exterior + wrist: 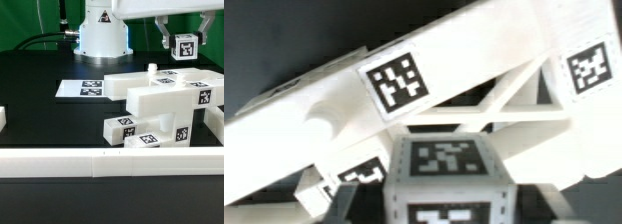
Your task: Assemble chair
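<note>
My gripper [182,42] hangs high at the exterior view's right, shut on a small white cube-like chair piece [183,48] that shows a black-and-white tag. In the wrist view that block [445,165] fills the space between the jaws, with tags on two faces. Below it stands the partly joined chair [168,103], a blocky white structure of panels and bars with tags. Its long tagged panel [420,85] runs slantwise under the held block. Two tagged pieces [121,127] [147,141] stick out low at the structure's left.
The marker board [84,89] lies flat beside the chair parts, near the robot's base [101,35]. A long low white rail [100,158] runs along the front, with a short white block [3,120] at the exterior view's left edge.
</note>
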Controlling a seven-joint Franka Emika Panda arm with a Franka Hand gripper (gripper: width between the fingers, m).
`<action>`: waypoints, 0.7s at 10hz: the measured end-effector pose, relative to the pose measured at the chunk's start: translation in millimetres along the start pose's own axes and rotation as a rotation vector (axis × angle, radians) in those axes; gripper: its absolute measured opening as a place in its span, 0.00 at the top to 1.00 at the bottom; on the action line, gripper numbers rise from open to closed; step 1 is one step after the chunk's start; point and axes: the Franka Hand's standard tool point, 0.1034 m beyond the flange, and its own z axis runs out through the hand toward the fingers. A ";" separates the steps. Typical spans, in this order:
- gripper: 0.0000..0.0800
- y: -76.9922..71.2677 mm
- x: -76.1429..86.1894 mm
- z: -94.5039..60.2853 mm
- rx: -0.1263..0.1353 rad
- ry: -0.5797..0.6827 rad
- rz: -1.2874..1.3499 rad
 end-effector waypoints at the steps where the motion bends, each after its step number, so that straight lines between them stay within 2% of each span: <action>1: 0.64 0.2 -0.3 0.0 0.000 0.000 0.000; 3: 0.64 3.2 1.7 -0.1 -0.004 0.000 -0.021; 5: 0.64 13.4 36.4 -7.5 -0.018 0.017 -0.138; 7: 0.64 10.7 56.7 -5.9 -0.034 -0.004 -0.182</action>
